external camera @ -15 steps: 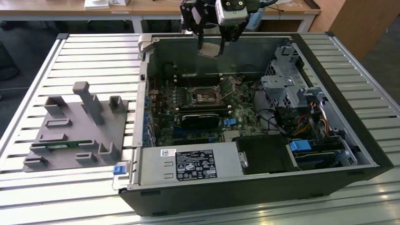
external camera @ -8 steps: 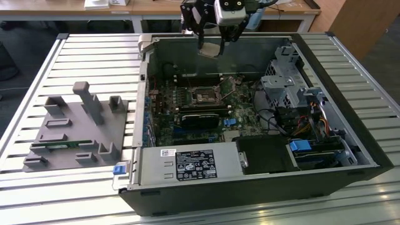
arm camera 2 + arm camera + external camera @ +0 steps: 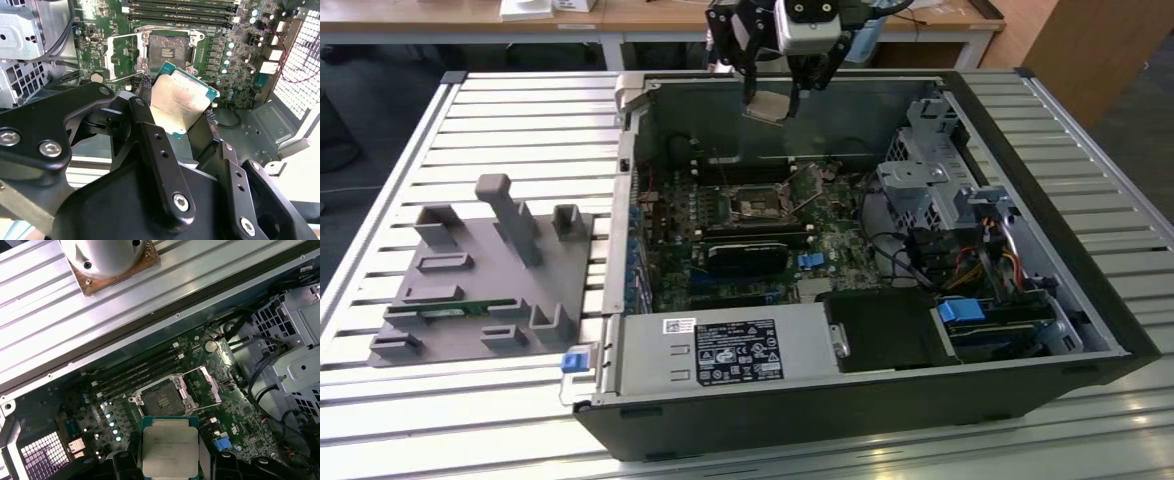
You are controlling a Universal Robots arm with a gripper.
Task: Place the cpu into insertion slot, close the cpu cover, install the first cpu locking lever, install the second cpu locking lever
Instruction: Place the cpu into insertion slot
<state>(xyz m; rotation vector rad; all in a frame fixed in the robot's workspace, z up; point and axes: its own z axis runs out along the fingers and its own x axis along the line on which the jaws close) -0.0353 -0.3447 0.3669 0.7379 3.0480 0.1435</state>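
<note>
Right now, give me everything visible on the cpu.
The cpu is a flat square chip with a dull silver-grey metal lid bearing faint print, on a green base that shows as a thin rim. It looks undamaged. The hand is shut on it, fingers pinching two opposite edges. It hangs in the air above the open case, tilted in the exterior view, and touches nothing else. The slot lies bare below, apart from it.

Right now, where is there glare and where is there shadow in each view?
In the second wrist view the cpu shines pale; in the first wrist view glare whitens the slatted table while the insertion slot lies dim; in the exterior view the computer case is dark inside.
</note>
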